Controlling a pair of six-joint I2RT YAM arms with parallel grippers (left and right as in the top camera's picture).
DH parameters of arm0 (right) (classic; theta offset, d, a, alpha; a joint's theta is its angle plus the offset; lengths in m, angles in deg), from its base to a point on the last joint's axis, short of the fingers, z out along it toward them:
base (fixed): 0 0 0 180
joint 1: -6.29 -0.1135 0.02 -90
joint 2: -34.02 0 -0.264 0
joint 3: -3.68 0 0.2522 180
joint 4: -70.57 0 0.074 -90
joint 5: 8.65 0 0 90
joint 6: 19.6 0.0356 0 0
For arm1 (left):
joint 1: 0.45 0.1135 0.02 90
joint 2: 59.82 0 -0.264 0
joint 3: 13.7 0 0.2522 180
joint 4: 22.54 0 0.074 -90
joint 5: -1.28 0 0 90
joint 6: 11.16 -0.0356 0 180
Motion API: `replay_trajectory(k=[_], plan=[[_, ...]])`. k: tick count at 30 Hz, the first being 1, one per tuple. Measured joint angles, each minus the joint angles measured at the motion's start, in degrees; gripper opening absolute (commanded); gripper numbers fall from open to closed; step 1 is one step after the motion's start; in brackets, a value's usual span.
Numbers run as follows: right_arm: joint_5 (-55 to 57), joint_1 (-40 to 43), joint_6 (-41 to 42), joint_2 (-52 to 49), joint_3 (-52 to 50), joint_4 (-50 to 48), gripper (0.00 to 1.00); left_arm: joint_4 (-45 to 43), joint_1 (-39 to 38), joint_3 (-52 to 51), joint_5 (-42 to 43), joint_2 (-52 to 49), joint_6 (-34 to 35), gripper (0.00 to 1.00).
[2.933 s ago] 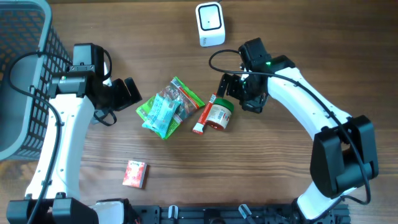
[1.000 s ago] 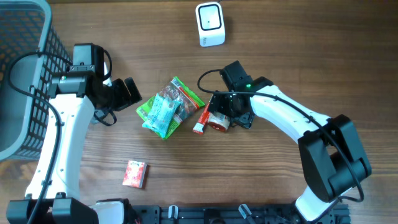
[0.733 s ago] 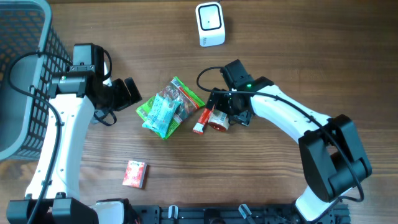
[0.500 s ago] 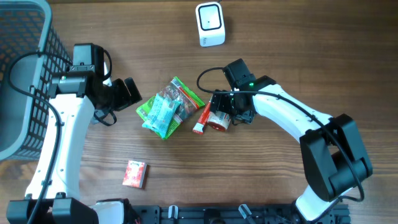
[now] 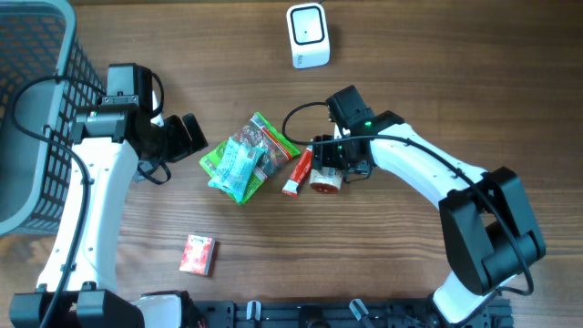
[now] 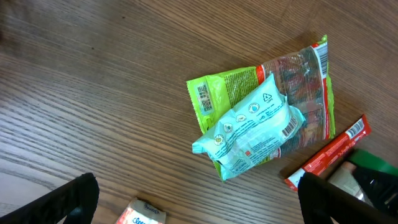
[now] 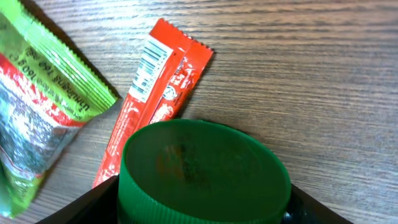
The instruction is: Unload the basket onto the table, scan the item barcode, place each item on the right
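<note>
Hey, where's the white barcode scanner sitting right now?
In the overhead view the white scanner stands alone near the far edge of the table, roughly centre, beyond the snack packets and the right gripper.

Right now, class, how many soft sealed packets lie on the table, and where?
3: a central green bag, a teal pack lying on it, a red stick sachet beside the green-lidded jar. More could hide under the pile.

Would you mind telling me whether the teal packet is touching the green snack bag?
Touching. The left wrist view shows the teal packet lying across the green snack bag, overlapping its middle with no wood visible between them.
</note>
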Motion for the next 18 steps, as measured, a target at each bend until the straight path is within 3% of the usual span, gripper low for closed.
replay_trajectory(k=[8,9,12,18], plan=[[4.8,0.0,-4.9,0.0,1.1,3.0,0.75,0.0,0.0,0.0,0.0,0.0,0.0,1.00],[5.8,0.0,-5.8,0.0,1.5,3.9,0.77,0.0,0.0,0.0,0.0,0.0,0.0,1.00],[7.5,0.0,-7.3,-0.3,3.4,6.9,0.97,0.0,0.0,0.0,0.0,0.0,0.0,1.00],[8.0,0.1,-8.9,-0.5,10.8,15.2,1.00,0.0,0.0,0.0,0.0,0.0,0.0,1.00]])
